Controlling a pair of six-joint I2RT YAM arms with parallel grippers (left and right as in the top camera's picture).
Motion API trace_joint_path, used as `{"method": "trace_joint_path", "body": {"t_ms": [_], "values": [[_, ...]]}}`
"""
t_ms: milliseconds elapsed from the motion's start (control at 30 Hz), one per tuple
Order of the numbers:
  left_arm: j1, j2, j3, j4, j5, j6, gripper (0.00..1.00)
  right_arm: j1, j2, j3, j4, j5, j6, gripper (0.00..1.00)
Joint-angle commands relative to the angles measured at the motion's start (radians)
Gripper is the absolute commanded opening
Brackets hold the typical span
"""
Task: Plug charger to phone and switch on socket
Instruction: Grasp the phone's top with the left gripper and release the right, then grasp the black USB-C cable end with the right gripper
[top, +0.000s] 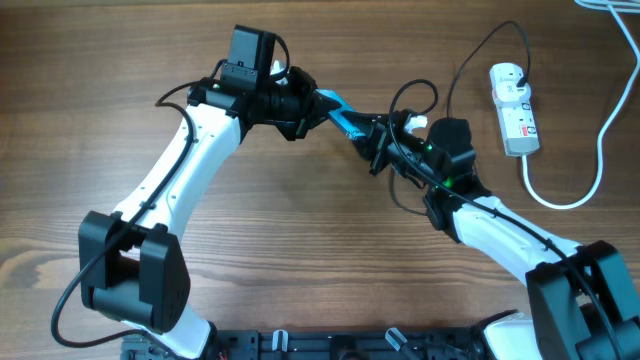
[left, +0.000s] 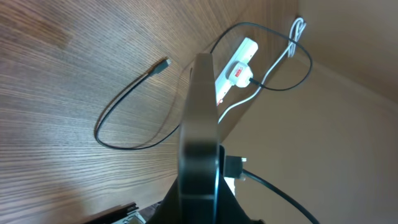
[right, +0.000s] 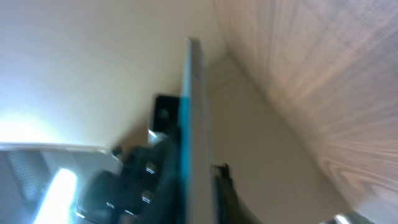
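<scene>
Left gripper clamped on phone, right gripper letting go; screen text unreadable edge-on.

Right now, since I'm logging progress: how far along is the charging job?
Done: the phone is picked up, held by the left gripper as the right gripper lets go. In hand: just the phone, no cable. Left: the charger connector lies loose on the table, not plugged in, and the socket sits away from both grippers, switch apparently untouched.
</scene>
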Motion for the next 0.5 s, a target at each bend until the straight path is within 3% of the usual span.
{"method": "trace_joint_path", "body": {"t_ms": [0, 67, 100, 167, 200, 233, 300, 367, 467], "values": [[0.039, -0.001, 0.008, 0.011, 0.017, 0.005, 0.04, 0.025, 0.004, 0.006, -0.089, -0.080, -0.025, 0.27], [0.072, -0.001, 0.008, 0.011, 0.016, 0.042, 0.04, 0.025, 0.004, 0.006, -0.184, -0.091, -0.025, 0.28], [0.094, -0.001, 0.008, 0.011, 0.004, 0.095, 0.04, 0.024, 0.004, 0.006, -0.255, -0.088, -0.031, 0.32], [0.137, -0.001, 0.008, -0.014, -0.010, 0.228, 0.04, 0.023, 0.004, 0.006, -0.356, -0.019, -0.183, 0.46], [0.160, -0.001, 0.008, -0.043, -0.010, 0.267, 0.04, 0.018, 0.004, 0.006, -0.375, 0.024, -0.328, 0.51], [0.187, -0.001, 0.008, -0.082, -0.009, 0.325, 0.04, 0.009, 0.004, 0.006, -0.377, 0.107, -0.592, 0.63], [0.226, -0.001, 0.008, -0.151, -0.009, 0.461, 0.04, -0.011, 0.004, 0.006, -0.392, 0.171, -0.947, 0.65], [0.241, -0.001, 0.008, -0.200, -0.009, 0.552, 0.04, -0.048, 0.003, 0.006, -0.430, 0.181, -1.092, 0.64], [0.242, -0.001, 0.008, -0.246, -0.006, 0.645, 0.04, -0.124, -0.008, 0.113, -0.719, 0.288, -1.307, 0.64]]}}
